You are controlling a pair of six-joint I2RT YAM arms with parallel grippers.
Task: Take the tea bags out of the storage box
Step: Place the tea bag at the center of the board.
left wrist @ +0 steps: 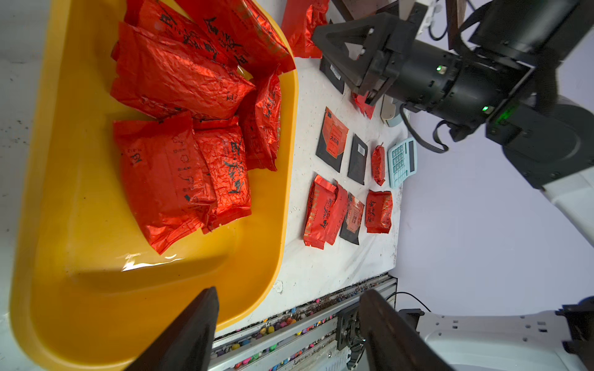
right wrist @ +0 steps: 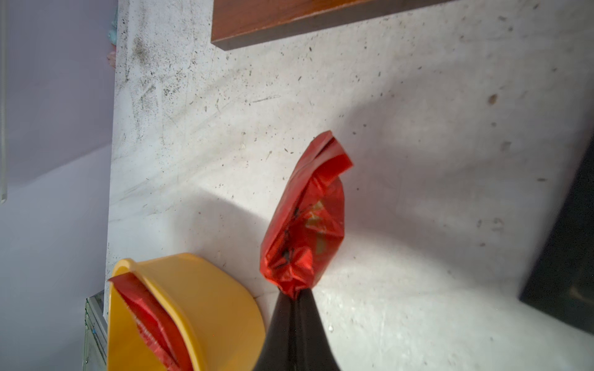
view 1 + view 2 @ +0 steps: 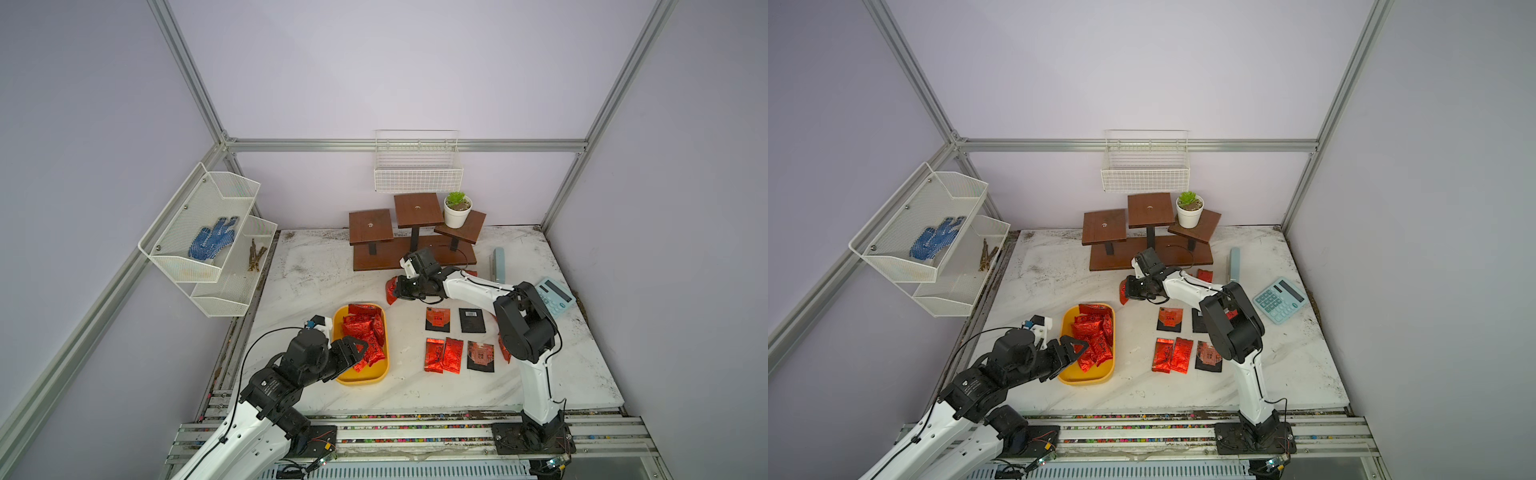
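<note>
The yellow storage box (image 3: 376, 376) (image 3: 1088, 380) (image 1: 96, 305) lies at the front left of the table, with several red foil tea bags (image 3: 363, 332) (image 1: 170, 77) piled toward its far end. My left gripper (image 3: 358, 349) (image 1: 289, 290) hovers open over the box's near end with nothing between its fingers. My right gripper (image 3: 398, 291) (image 2: 294, 297) is shut on one crumpled red tea bag (image 3: 390, 291) (image 2: 305, 225), held above the table just beyond the box. More tea bags, red (image 3: 442, 355) and black (image 3: 472, 320), lie in rows on the table to the right.
A brown wooden stand (image 3: 411, 245) with a potted plant (image 3: 457, 210) stands at the back. A pale blue calculator (image 3: 555, 297) lies at the right edge. White wire baskets hang on the back wall (image 3: 417, 166) and left wall (image 3: 208, 232).
</note>
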